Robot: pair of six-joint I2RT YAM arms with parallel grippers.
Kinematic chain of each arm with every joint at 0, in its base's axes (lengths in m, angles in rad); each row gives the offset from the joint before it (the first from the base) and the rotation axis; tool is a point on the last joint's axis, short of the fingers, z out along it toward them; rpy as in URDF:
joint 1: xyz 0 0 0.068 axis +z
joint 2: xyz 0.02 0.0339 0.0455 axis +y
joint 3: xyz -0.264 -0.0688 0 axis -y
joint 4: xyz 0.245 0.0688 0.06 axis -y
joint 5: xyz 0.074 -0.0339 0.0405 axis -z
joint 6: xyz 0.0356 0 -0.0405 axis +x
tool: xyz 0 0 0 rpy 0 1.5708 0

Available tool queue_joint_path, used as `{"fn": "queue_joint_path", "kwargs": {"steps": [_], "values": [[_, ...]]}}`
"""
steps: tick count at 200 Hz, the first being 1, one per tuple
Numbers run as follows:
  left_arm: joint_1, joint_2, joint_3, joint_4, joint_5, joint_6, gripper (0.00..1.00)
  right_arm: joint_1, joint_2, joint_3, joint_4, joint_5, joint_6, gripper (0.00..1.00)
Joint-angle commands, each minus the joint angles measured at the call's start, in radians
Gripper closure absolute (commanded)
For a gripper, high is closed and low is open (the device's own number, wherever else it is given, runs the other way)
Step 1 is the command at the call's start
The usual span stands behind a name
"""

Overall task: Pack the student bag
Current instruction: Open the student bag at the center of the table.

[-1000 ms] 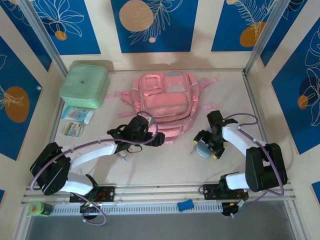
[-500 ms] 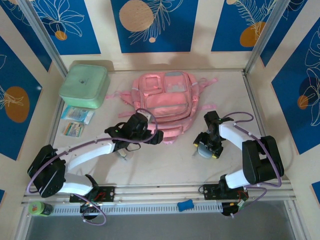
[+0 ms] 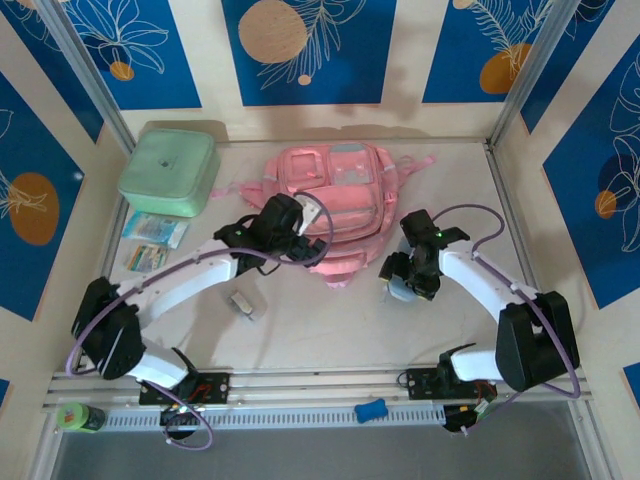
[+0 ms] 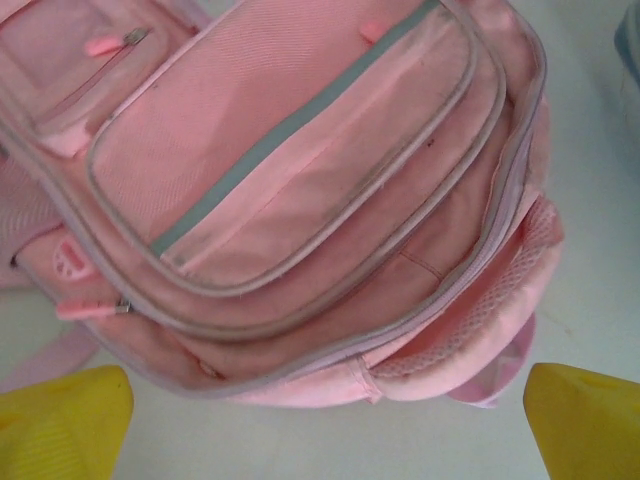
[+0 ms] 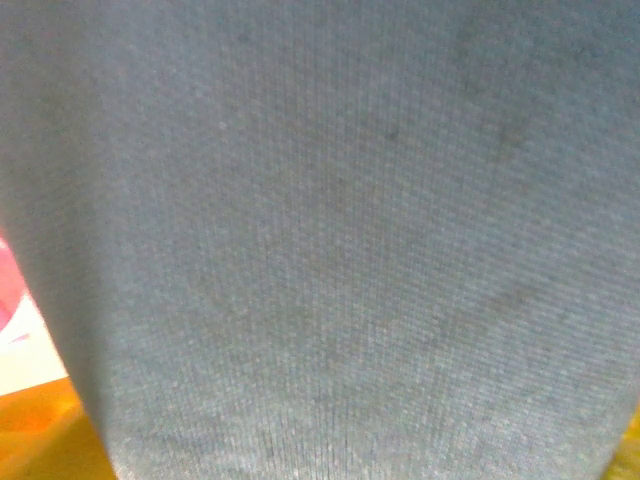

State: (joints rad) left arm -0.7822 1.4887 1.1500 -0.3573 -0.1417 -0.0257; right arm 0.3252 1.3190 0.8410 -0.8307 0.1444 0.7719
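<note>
Two jobs seem to be in hand at once, by our reading. The left gripper (image 4: 322, 430) hangs over the near end of the bag (image 3: 335, 200) with its yellow fingertips (image 4: 60, 420) spread wide and nothing between them. The right gripper (image 3: 405, 283) sits just beside the bag on the table (image 3: 330, 340), right up against a grey-blue knitted thing (image 5: 330, 250). It looks to be clamped on that thing.

We judge the packing as barely begun, since no pocket we can see stands open. The next move probably calls for the left gripper to come down on a zip pull (image 4: 88, 308) and draw a pocket open, so that the grey thing has somewhere to go.

The bag lies flat in the middle of the table toward the back wall, front pockets up. It is soft pink cloth with grey-blue trim along the zips and netting at one side.
</note>
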Motion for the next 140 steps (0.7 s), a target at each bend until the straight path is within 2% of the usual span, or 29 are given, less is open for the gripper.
{"fn": "queue_joint_path", "kwargs": {"steps": [1, 42, 53, 93, 118, 140], "values": [[0.004, 0.101, 0.090, -0.034, 0.043, 0.207, 0.00, 0.009, -0.024, 0.019, -0.050, -0.031, -0.022, 0.17], [0.008, 0.323, 0.292, -0.091, -0.015, 0.341, 0.07, 0.018, -0.045, 0.007, -0.037, -0.045, -0.011, 0.17], [0.010, 0.366, 0.336, -0.091, -0.037, 0.345, 0.07, 0.016, -0.046, 0.008, -0.038, -0.053, -0.008, 0.16], [0.024, 0.523, 0.483, -0.142, -0.009, 0.367, 0.11, 0.008, -0.034, 0.014, -0.024, -0.069, -0.007, 0.16], [0.032, 0.599, 0.553, -0.160, -0.039, 0.385, 0.17, 0.006, -0.022, 0.029, -0.028, -0.069, -0.014, 0.16], [0.045, 0.630, 0.597, -0.177, -0.021, 0.392, 0.23, -0.004, -0.013, 0.032, -0.024, -0.070, -0.019, 0.16]]}}
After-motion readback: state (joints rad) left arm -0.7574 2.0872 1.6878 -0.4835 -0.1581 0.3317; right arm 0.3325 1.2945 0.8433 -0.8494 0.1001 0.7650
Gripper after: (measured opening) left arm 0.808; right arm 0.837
